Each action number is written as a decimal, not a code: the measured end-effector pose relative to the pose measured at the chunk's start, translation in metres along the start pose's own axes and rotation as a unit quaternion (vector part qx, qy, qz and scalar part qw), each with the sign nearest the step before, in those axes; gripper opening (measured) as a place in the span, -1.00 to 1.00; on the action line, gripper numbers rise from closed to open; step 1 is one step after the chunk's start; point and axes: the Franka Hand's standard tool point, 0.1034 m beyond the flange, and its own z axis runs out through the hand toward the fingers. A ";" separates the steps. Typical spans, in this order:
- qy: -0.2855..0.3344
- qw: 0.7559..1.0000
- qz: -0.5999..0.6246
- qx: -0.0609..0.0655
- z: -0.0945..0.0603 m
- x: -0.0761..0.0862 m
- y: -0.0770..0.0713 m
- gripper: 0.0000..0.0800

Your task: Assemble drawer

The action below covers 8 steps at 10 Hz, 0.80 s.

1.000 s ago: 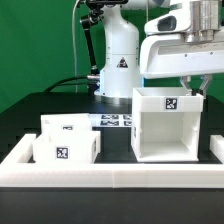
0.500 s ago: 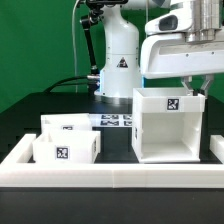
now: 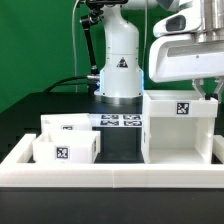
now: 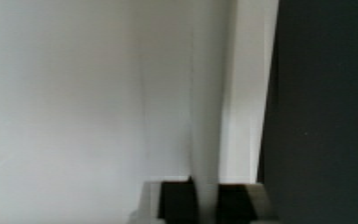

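The drawer's big open-fronted white box (image 3: 180,130) stands on the black table at the exterior view's right, with a square tag on its upper front. My gripper (image 3: 208,92) is at the box's top right edge, shut on its thin wall. In the wrist view the dark fingers (image 4: 181,203) sit on either side of the wall's edge (image 4: 211,120), with my gripper (image 4: 208,200) closed on it. Two small white trays (image 3: 65,145) with tags stand close together at the exterior view's left, one behind the other.
The marker board (image 3: 122,121) lies flat behind the trays, in front of the white robot base (image 3: 120,65). A long low white rail (image 3: 110,172) edges the table's front and sides. Black table surface (image 4: 327,100) shows beside the box wall.
The gripper and the big box have shifted together toward the exterior view's right. The two trays have not moved.
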 end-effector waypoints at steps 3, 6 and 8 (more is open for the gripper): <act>0.001 0.999 0.042 0.002 -0.001 0.000 -0.003 -0.90; 0.010 0.993 0.122 0.008 0.002 0.006 -0.004 -0.90; 0.019 0.981 0.191 0.015 0.004 0.017 -0.003 -0.89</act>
